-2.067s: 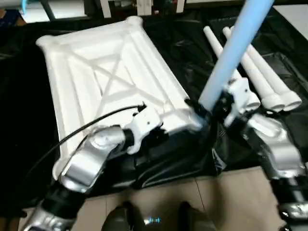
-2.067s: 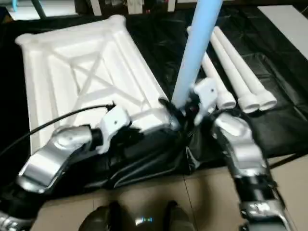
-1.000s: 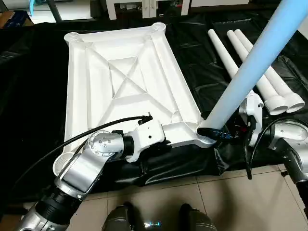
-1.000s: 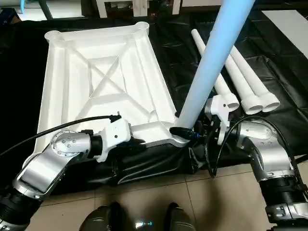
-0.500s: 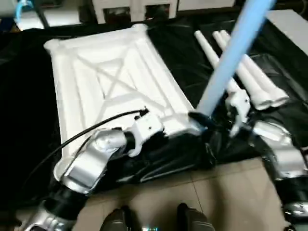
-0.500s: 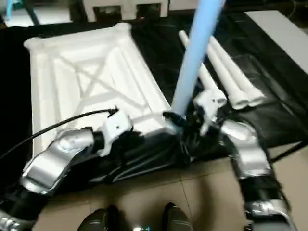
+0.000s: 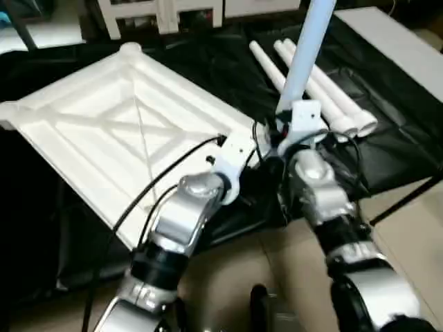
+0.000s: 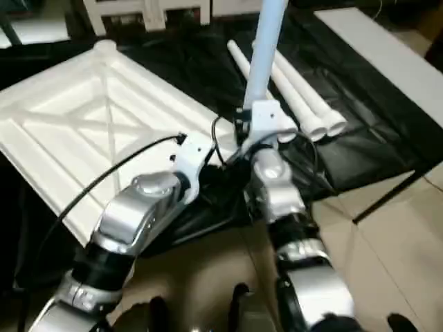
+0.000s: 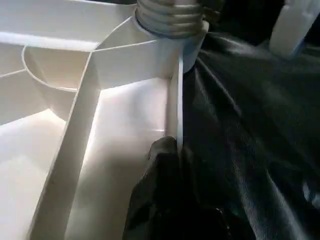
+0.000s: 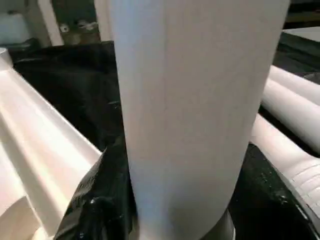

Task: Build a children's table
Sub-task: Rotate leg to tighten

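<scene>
My left gripper [image 9: 167, 165] pinching the tabletop [image 7: 104, 131] rim, my right gripper [image 7: 280, 135] clamped round the upright leg [image 7: 308, 41], three spare legs [image 7: 325, 93] beside

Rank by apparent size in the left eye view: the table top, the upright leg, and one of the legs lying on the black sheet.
1. table top, far the largest.
2 and 3. Not ranked: the upright leg runs out of the picture's top and stands nearer the camera, while each lying leg appears whole and comparable in length.
</scene>
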### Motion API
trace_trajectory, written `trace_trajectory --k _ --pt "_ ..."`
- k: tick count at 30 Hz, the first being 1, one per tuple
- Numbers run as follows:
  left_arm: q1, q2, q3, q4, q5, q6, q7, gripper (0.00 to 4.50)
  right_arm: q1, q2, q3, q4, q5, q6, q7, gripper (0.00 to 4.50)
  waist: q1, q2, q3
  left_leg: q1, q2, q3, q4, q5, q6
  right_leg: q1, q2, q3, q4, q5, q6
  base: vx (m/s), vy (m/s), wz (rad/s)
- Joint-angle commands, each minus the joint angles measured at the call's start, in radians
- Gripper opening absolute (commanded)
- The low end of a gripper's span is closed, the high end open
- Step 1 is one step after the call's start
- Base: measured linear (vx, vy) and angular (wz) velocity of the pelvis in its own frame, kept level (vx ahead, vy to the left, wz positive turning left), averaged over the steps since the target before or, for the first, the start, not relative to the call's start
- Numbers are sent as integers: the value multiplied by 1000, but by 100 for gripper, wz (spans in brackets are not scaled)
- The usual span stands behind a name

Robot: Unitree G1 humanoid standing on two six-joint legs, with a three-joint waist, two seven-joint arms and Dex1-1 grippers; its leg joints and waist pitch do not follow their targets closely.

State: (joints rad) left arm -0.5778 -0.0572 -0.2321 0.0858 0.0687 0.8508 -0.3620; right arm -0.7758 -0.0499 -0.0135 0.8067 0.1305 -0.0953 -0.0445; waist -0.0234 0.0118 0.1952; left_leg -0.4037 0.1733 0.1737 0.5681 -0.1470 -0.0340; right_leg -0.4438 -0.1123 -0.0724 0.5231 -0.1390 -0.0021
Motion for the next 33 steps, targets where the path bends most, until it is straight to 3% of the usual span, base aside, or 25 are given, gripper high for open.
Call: trace_trajectory --k 1,7,9,13,20,22,23,24,26,28,29,30,33 --pt "-22 -31 -17 -34 -44 6 -13 0 20 2 -23 82 -8 31 -21 200 -1 1 -64 40 28 -25 -87 -599 7 38 -23 1 -68 -487 -93 0 0 0" --pt "-25 -2 18 -31 -37 17 -7 0 -5 -15 12 98 -33 -70 76 200 2 1 -63 31 29 -22 -88 -551 19 43 -27 10 -58 -442 -120 0 0 0" --pt "-25 7 23 -34 -39 20 -9 0 -6 -25 18 90 -47 -105 91 255 4 2 -65 30 30 -19 -88 -526 27 42 -27 15 -54 -410 -139 0 0 0" --pt "-21 12 21 -41 -39 23 -9 0 5 -35 16 51 -50 -150 113 288 11 -1 -70 28 31 -8 -83 -450 57 43 -27 24 -46 -336 -178 0 0 0" --pt "-4 65 6 -62 -38 -1 -41 0 120 -71 47 -183 -54 -140 189 351 21 -6 -78 20 33 -4 -78 -337 93 49 -24 30 -35 -289 -182 0 0 0" --pt "25 131 -25 -92 -45 -41 -104 0 212 -123 52 -347 -18 -93 270 370 30 -7 -76 23 33 -1 -77 -320 107 47 -21 35 -35 -270 -175 55 -20 6" --pt "25 131 -25 -92 -45 -41 -104 0 212 -123 52 -347 -18 -93 270 370 30 -7 -76 23 33 -1 -77 -320 107 47 -21 35 -35 -270 -175 71 -27 10" --pt "53 194 -61 -112 -46 -108 -175 0 268 -169 48 -445 39 -29 356 390 32 -1 -83 22 33 0 -71 -261 121 50 -20 38 -23 -199 -206 79 -30 10" --pt "77 243 -87 -131 -49 -159 -236 0 302 -216 53 -505 99 42 457 398 37 3 -84 28 34 3 -67 -228 145 49 -17 39 -18 -152 -231 74 -29 9" --pt "97 290 -102 -147 -49 -191 -282 0 335 -289 71 -556 131 91 576 398 40 1 -89 18 34 2 -63 -154 173 63 -18 39 -5 -71 -266 62 -24 6" --pt "97 290 -102 -147 -49 -191 -282 0 335 -289 71 -556 131 91 576 398 41 2 -90 21 36 3 -61 -140 178 61 -18 40 -3 -59 -275 0 0 0" --pt "115 343 -123 -160 -50 -254 -343 0 359 -360 72 -586 150 121 675 398 43 6 -89 21 36 3 -60 -126 185 61 -17 39 -3 -55 -286 0 0 0" --pt "146 421 -160 -204 -77 -340 -456 0 372 -440 39 -596 211 163 811 398 53 2 -86 25 40 4 -62 -148 181 62 -21 41 -6 -114 -291 0 0 0"
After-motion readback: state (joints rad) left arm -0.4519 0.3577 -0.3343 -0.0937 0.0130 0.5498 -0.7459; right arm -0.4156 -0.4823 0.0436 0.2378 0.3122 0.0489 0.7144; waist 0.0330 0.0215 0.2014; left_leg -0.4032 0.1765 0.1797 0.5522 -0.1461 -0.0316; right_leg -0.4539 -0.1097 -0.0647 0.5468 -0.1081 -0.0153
